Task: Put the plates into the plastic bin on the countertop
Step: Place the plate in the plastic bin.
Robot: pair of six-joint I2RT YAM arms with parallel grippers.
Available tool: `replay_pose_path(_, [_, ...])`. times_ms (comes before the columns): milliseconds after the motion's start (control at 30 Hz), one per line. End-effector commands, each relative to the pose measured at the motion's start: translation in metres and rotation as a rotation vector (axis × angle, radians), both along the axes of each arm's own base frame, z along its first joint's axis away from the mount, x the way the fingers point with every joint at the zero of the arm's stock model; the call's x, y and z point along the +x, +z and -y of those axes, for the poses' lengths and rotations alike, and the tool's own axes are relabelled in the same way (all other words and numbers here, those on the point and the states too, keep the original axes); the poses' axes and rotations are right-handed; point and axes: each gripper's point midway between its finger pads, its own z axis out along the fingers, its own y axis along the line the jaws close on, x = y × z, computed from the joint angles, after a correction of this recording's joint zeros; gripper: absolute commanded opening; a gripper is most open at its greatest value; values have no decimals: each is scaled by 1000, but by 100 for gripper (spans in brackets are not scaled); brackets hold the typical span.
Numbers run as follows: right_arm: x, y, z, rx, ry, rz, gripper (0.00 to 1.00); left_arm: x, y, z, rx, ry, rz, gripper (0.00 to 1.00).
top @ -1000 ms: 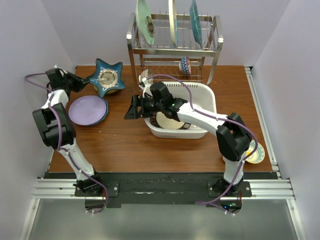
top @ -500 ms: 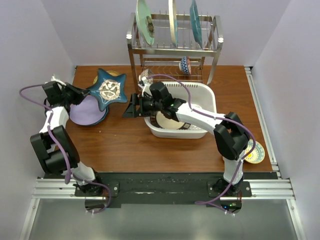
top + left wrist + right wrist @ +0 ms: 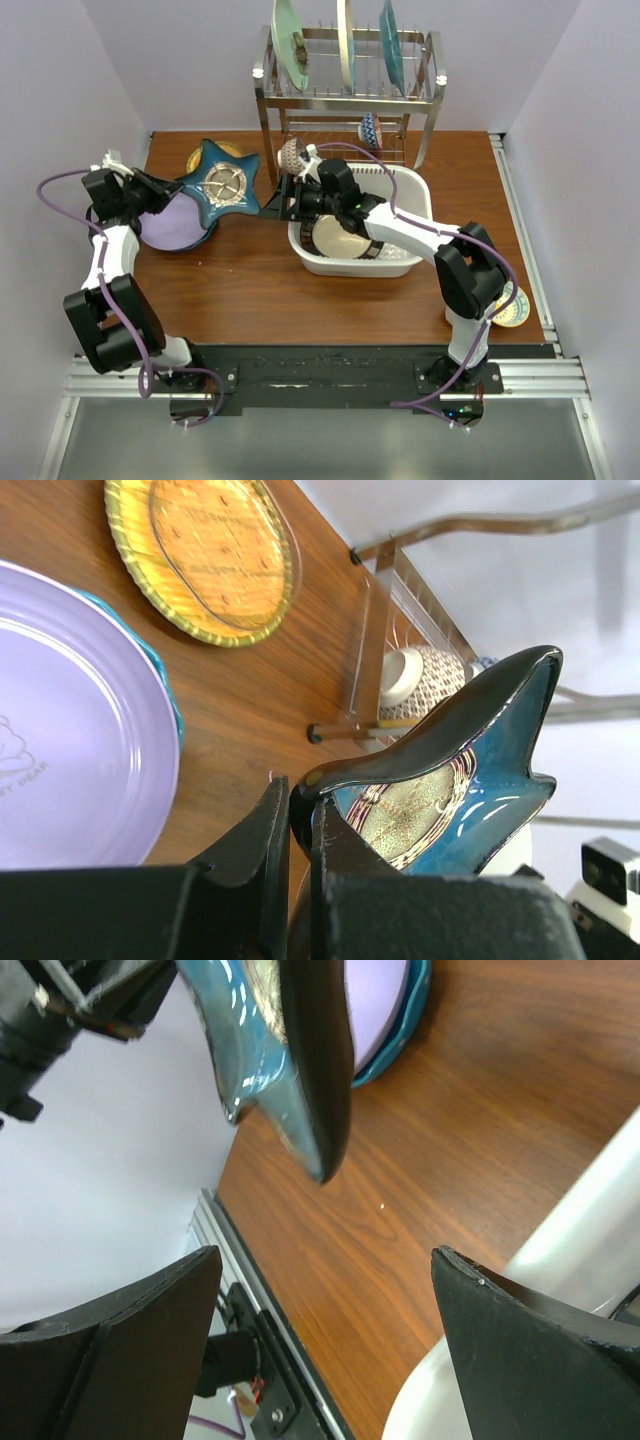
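Note:
My left gripper (image 3: 168, 192) is shut on one point of the blue star-shaped plate (image 3: 224, 183), holding it tilted above the countertop (image 3: 250, 290). The left wrist view shows that point pinched between the jaws of the left gripper (image 3: 298, 815), and the star plate (image 3: 450, 780) rises to the right. My right gripper (image 3: 275, 205) stands open just right of the star plate (image 3: 290, 1050), its jaws wide apart with nothing between them (image 3: 325, 1260). A lavender plate (image 3: 168, 226) lies below on a blue one, an amber plate (image 3: 205, 555) behind. The white plastic bin (image 3: 412, 185) holds a cream plate (image 3: 340, 238).
A steel wire rack (image 3: 345, 95) stands at the back with three big upright plates and two small patterned bowls (image 3: 370, 130) lower down. A small saucer with a yellow centre (image 3: 512, 306) lies at the right, behind the right arm's base.
The left arm has lifted the star plate off the counter and carried it a little nearer, tilted. The right gripper has moved back towards it and opened a bit wider.

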Motion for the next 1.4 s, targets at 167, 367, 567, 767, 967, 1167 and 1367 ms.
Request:
replay_pose_path(167, [3, 17, 0, 69, -26, 17, 89, -14, 53, 28, -19, -145, 162, 0])
replay_pose_path(367, [3, 11, -5, 93, -13, -6, 87, -20, 56, 33, -23, -163, 170, 0])
replay_pose_path(567, [3, 7, -12, 130, -3, -42, 76, -24, 59, 39, -36, -182, 179, 0])
replay_pose_path(767, [3, 5, -21, 159, 12, -57, 66, -25, 64, 54, -39, -224, 192, 0])
replay_pose_path(967, [3, 3, -27, 168, 18, -63, 47, -24, 67, 64, -47, -251, 200, 0])
replay_pose_path(1167, [3, 5, -26, 169, 12, -59, 3, -23, 68, 66, -45, -256, 203, 0])
replay_pose_path(1367, [2, 13, -18, 145, -6, -22, 0, -21, 69, 65, -27, -257, 211, 0])
